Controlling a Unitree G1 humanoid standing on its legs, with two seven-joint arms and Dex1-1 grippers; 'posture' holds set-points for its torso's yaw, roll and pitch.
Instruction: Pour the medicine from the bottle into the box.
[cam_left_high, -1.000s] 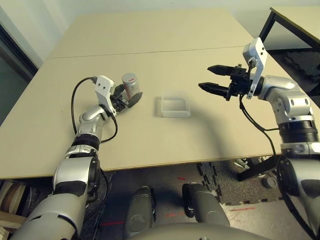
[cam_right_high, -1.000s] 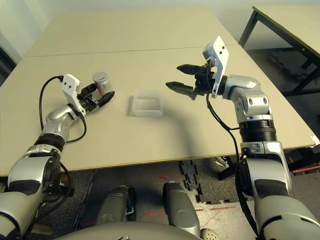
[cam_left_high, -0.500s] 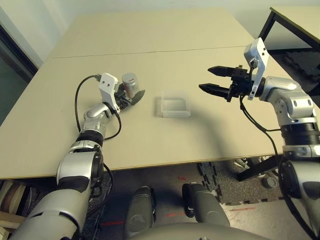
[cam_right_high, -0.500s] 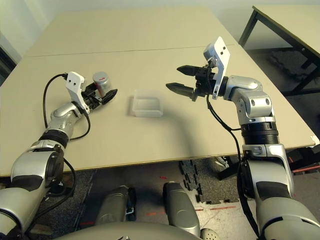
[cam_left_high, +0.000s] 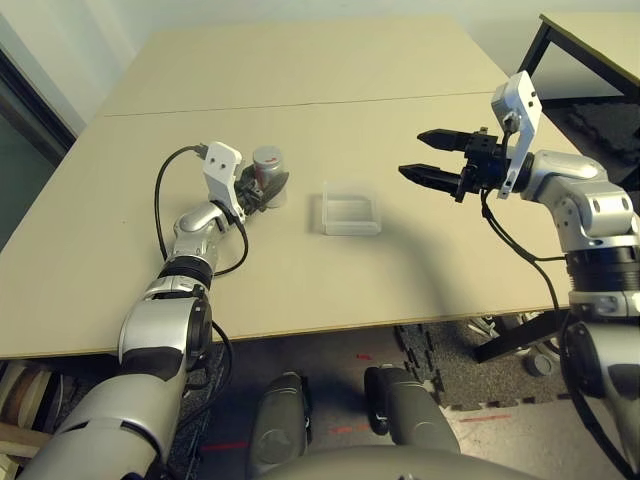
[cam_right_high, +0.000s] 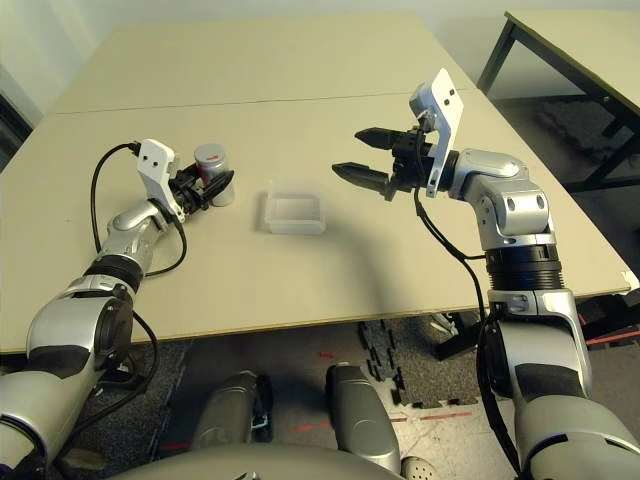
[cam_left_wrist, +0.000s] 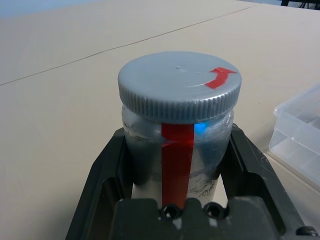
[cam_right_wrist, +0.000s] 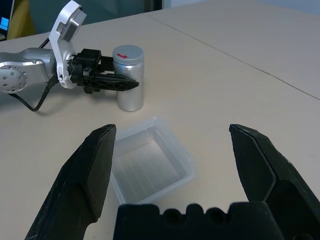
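The bottle (cam_left_high: 268, 172), white-grey with a red stripe and a round grey cap, stands upright on the table's left part. My left gripper (cam_left_high: 268, 186) is shut on the bottle, one black finger (cam_left_wrist: 110, 170) on each side of its body just under the cap (cam_left_wrist: 180, 90). The clear square box (cam_left_high: 350, 213) rests on the table a short way to the right of the bottle. Well to the right of the box, my right gripper (cam_left_high: 428, 155) hangs open above the table, pointing toward it, with nothing between its fingers. The medicine is hidden.
A seam (cam_left_high: 300, 103) crosses the beige table behind the bottle and box. A second table with black legs (cam_left_high: 590, 40) stands at the far right. A black cable (cam_left_high: 160, 215) loops from my left wrist over the tabletop.
My left gripper slid forward around the bottle and shut on it. The right arm has stayed in place, still open.
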